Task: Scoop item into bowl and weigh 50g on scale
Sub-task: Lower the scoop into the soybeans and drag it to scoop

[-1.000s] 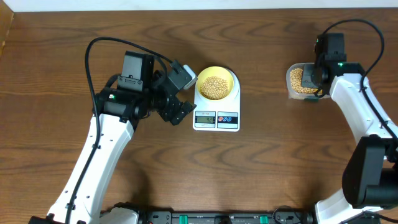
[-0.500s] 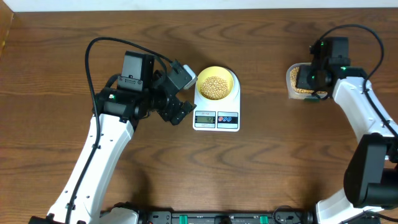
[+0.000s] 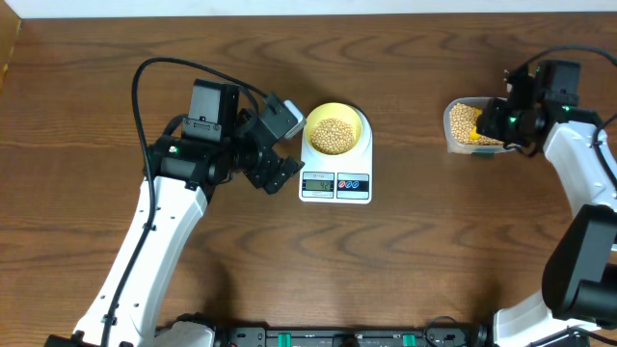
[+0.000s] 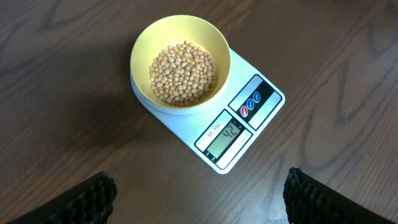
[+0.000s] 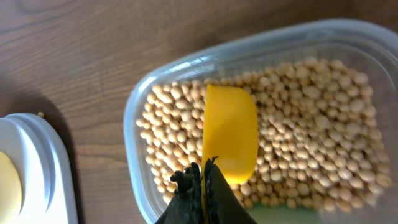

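1. Beans [image 3: 334, 134] lie heaped in the bowl [image 3: 359, 118], which from overhead you see standing on the far part of the scale [image 3: 362, 166], near the middle of the table [image 3: 434, 260]. The scale's display [image 3: 318, 183] faces the robot's side. Your left claw [image 3: 287, 145] hovers just left of the scale, spread wide with nothing in it. Off to the right, well apart from the scale, a clear tub [image 3: 449, 123] holds more beans, and your right claw [image 3: 490, 122] reaches into it from the right.

2. From the left wrist you look straight down on the bowl, which sits on the scale. The beans cover its bottom in a low mound. The display, beside the three coloured buttons [image 4: 250, 104], reads 42 as far as you can make out. The two fingertips [image 4: 93, 199] show in the lower corners, far apart, with only the table between them.

3. From the right wrist you see the fingers [image 5: 193, 193] pressed together on the near end of a yellow scoop [image 5: 230, 130]. The scoop lies over the beans inside the tub, and the face turned to you is plain yellow. The scale's white edge shows at the left border, apart from the tub.
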Controlling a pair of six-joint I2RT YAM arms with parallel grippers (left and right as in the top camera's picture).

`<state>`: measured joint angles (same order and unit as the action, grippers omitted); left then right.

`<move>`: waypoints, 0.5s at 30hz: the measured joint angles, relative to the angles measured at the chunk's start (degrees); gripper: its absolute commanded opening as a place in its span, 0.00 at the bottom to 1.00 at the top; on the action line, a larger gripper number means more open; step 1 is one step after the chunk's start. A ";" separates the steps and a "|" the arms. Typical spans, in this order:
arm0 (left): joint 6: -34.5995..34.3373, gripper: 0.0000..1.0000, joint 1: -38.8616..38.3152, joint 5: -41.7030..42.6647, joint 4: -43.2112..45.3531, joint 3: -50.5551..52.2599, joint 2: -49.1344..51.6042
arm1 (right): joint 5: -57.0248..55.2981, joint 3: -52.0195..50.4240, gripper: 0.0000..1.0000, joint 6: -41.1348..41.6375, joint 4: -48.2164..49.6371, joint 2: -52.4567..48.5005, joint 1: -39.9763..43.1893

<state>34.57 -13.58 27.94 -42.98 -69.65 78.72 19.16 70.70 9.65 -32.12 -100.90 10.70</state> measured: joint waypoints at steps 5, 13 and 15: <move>0.00 0.88 0.00 0.00 -0.02 0.00 0.00 | 3.13 0.00 0.02 0.48 -1.38 0.00 2.71; 0.00 0.88 0.00 0.00 0.00 0.00 0.00 | 12.24 0.00 0.01 1.36 -1.49 0.00 7.91; 0.00 0.88 0.00 0.00 -0.02 0.00 0.00 | 14.36 0.00 0.01 1.49 -1.49 0.00 8.85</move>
<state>34.57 -13.58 27.94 -43.00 -69.65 78.72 33.52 70.70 11.14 -33.61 -100.90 19.55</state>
